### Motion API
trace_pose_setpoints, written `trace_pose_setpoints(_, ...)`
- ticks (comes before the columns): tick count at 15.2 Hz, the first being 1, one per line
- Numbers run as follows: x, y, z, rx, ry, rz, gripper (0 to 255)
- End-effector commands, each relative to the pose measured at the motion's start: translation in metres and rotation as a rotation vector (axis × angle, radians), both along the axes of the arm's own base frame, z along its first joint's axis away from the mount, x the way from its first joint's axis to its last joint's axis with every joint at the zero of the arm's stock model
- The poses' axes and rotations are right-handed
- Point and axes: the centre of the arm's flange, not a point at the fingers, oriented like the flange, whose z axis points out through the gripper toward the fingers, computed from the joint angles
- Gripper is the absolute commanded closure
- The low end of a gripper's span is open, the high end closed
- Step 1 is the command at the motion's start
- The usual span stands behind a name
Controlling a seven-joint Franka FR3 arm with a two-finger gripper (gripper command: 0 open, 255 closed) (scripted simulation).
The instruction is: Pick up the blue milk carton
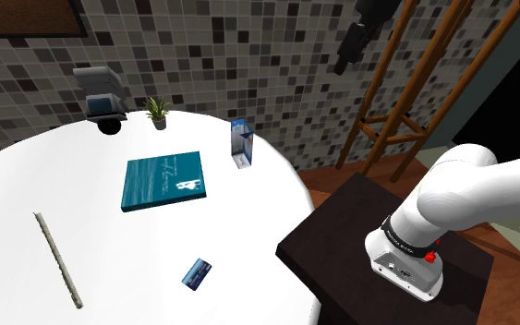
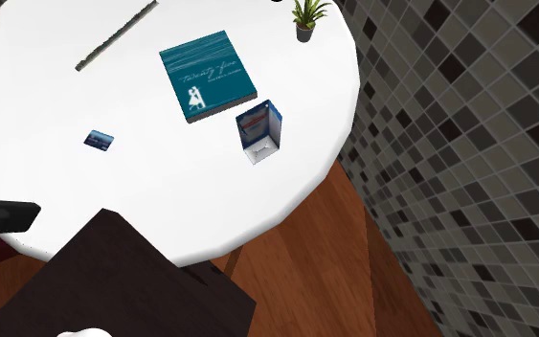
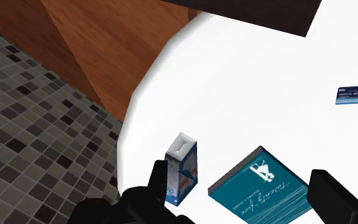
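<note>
Fingers [image 3: 329, 191] spread apart; blue milk carton [image 3: 182, 167] lies on its side, long axis horizontal.

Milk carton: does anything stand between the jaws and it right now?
Nothing visible does. The milk carton lies on its side near the edge of the table, and the open jaws hang above it with only air between. The teal book lies flat beside the carton, apart from it, likely too low to block a descent.
</note>
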Motion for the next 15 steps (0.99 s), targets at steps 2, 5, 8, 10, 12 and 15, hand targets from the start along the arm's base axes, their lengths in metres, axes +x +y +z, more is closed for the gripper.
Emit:
trace_pose_setpoints(2, 0.011, 0.002, -0.008, 0.000, 0.005, -0.009, 0)
trace_pose_setpoints(5, 0.042, 0.008, -0.034, -0.001, 0.021, -0.034, 0)
trace_pose_setpoints(8, 0.074, 0.014, -0.060, -0.001, 0.037, -0.060, 0)
trace_pose_setpoints(10, 0.095, 0.017, -0.078, -0.002, 0.047, -0.077, 0)
trace_pose_setpoints(12, 0.115, 0.020, -0.095, -0.002, 0.057, -0.094, 0)
trace_pose_setpoints(15, 0.146, 0.023, -0.123, -0.003, 0.073, -0.119, 0)
